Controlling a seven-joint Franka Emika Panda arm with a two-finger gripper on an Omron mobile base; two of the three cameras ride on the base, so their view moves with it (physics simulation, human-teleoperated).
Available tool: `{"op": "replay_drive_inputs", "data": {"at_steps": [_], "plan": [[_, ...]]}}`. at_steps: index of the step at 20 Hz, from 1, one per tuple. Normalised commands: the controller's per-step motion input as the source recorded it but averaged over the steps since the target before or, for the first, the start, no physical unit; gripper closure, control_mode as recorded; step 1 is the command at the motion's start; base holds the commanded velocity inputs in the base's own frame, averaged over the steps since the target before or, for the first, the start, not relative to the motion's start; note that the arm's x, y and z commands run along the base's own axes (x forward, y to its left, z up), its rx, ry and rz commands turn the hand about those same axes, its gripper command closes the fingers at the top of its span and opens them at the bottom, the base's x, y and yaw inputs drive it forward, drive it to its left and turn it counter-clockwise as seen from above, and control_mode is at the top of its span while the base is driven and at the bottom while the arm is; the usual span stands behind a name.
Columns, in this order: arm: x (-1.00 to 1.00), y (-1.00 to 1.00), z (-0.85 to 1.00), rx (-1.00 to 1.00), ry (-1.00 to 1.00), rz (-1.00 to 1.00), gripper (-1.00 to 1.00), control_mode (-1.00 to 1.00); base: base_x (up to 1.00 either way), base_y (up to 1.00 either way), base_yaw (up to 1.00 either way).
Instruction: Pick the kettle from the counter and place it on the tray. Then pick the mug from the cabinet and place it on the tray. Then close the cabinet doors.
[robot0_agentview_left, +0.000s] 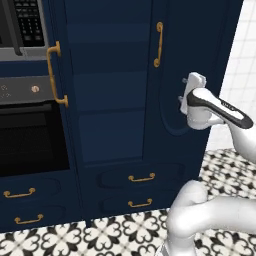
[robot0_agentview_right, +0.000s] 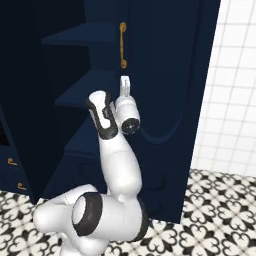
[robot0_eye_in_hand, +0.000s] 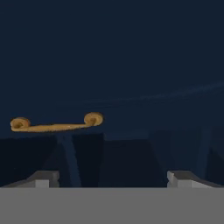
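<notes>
Spread wide with nothing between its fingers, my gripper (robot0_eye_in_hand: 112, 177) shows its two tips far apart at the bottom of the hand view, facing a dark navy panel. Just ahead of them a brass bar handle (robot0_eye_in_hand: 56, 124) runs across that view, with a round foot at each end.

From the left base camera I see the gripper (robot0_agentview_left: 186, 88) raised at mid-height against the face of the right cabinet door (robot0_agentview_left: 192, 65), its white hand pointing at the panel. The brass handle (robot0_agentview_left: 158, 44) sits up and to the left of it, near the door's inner edge, clear of the fingers. From the right base camera the gripper (robot0_agentview_right: 125, 85) is just below the lower end of that same handle (robot0_agentview_right: 122, 45); whether the fingertips touch the door panel (robot0_agentview_right: 170, 75) I cannot tell.

The right door stands closed, flush with the cabinet (robot0_agentview_left: 112, 100), whose bare inner shelves (robot0_agentview_right: 80, 92) are visible between the doors. The left door (robot0_agentview_left: 59, 125) is swung out, edge-on to the left camera, with its own long brass handle (robot0_agentview_left: 55, 75) beside the black oven (robot0_agentview_left: 27, 135). Below the shelves are two drawers with small brass pulls (robot0_agentview_left: 141, 178).

A patterned black-and-white tile floor (robot0_agentview_left: 100, 235) runs under the cabinet, and a white tiled wall (robot0_agentview_right: 232, 85) stands to its right.
</notes>
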Motion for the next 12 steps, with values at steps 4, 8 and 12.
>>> {"op": "replay_drive_inputs", "data": {"at_steps": [4, 8, 12], "plan": [[-0.92, 0.19, 0.65, -0.39, -0.06, 0.00, -1.00, -1.00, 0.00, 0.00, 0.00], [-0.72, 0.31, 0.88, -0.38, -0.14, 0.00, -1.00, -1.00, 0.00, 0.00, 0.00], [-0.78, 0.33, 0.84, -0.37, -0.10, 0.00, -1.00, -1.00, 0.00, 0.00, 0.00]]}}
